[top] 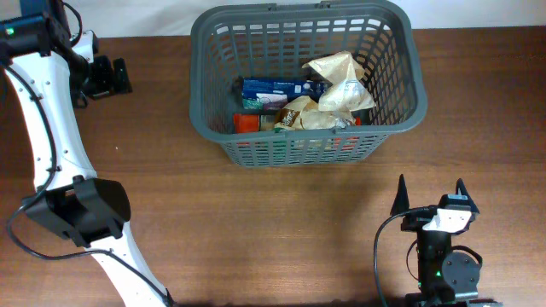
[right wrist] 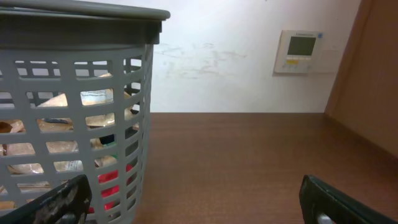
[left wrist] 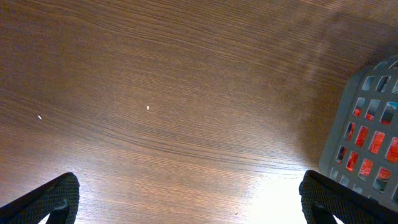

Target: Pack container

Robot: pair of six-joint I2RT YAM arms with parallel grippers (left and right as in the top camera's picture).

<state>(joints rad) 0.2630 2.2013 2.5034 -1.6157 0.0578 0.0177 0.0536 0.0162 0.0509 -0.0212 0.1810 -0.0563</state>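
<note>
- Left pincer point(top: 122, 77), black two-finger on a white arm: released, fingers spread wide, nothing between them. It sits left of the container's far-left corner, apart from it.
- Right pincer point(top: 431, 194), black: also released, tips wide apart, empty. It is on the container's near side, off its right corner, not touching.
- Brown wood-grain table point(top: 256, 222): carries the container.
- Large dark grey slotted plastic container point(top: 299, 152), rectangular, rounded corners, thick rim: upright on the table, toward its far edge.
- Crumpled tan-and-white paper bags point(top: 337, 89): inside the container, right half, on top.
- Blue rectangular packet point(top: 277, 87): inside, left of the bags.
- Small red item point(top: 246, 124): inside, near-left corner; red shows through the slots. Can't tell what it is.
</note>
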